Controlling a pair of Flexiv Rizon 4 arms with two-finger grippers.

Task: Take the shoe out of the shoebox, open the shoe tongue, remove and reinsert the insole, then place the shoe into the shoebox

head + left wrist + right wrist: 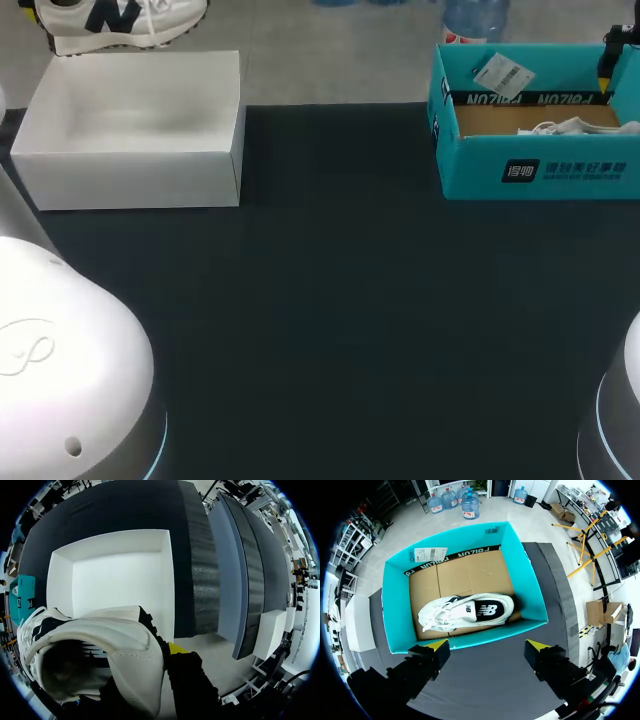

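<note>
While the left gripper [167,654] is clamping the heel of the white shoe [90,650], only one yellow tip is showing, pressed against the outer heel wall; the shoe is hiding the other. The shoe is hanging outside the white shoebox [117,580], just beyond its far wall, and the box is sitting open on the dark table [330,300]. The right gripper [487,652] is hovering over a teal box [395,615], fingers spread wide and gripping nothing; a second shoe [465,611] is sitting upright inside.
</note>
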